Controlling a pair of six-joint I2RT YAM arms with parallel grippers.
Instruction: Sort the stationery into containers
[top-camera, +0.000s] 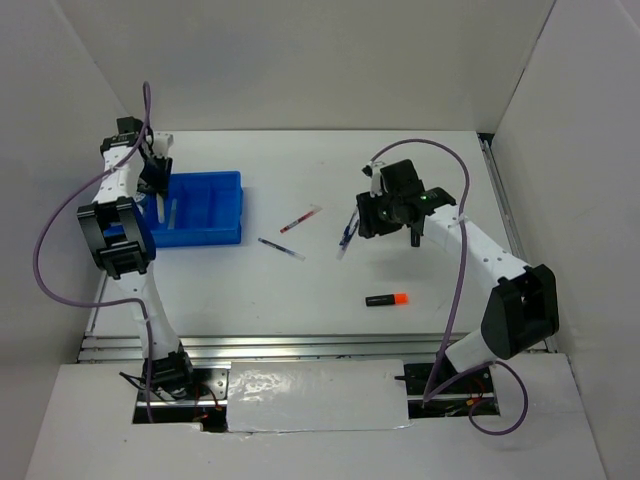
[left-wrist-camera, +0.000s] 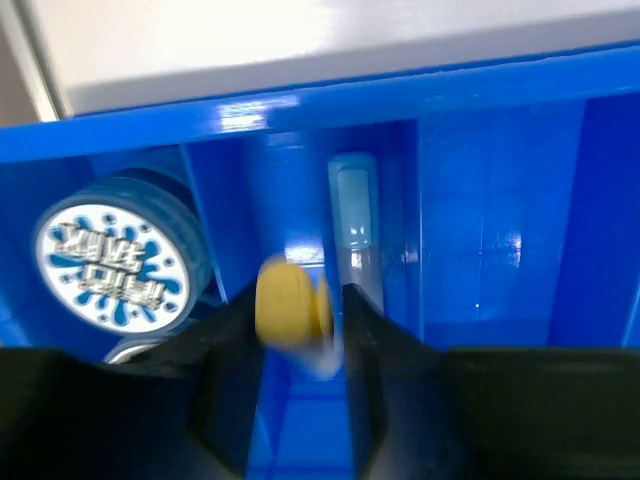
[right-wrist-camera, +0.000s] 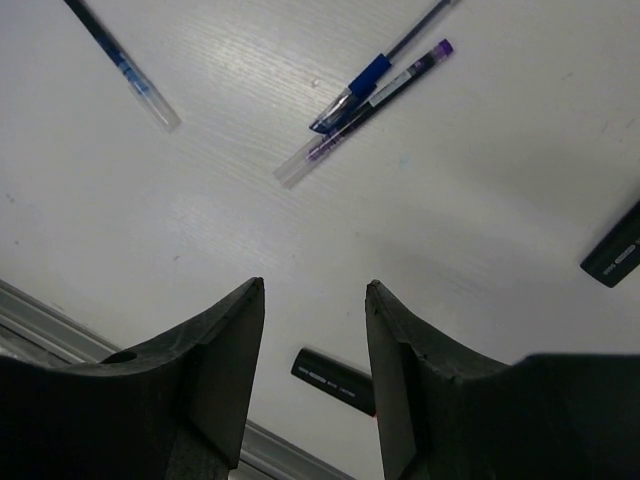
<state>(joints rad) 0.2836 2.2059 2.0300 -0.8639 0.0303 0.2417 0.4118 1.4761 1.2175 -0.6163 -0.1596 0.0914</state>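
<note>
- Two jaws of the left gripper are letting go of a yellow-capped highlighter above a narrow compartment of the blue tray, which sits by the left edge of the table.
- A pale blue bar lies in that same compartment, and a round pot sits one compartment over.
- The right gripper hangs spread and empty near the loose pens mid-table.
- Risk: if it lands tilted, the highlighter could bridge a divider or wedge on the bar.
</note>
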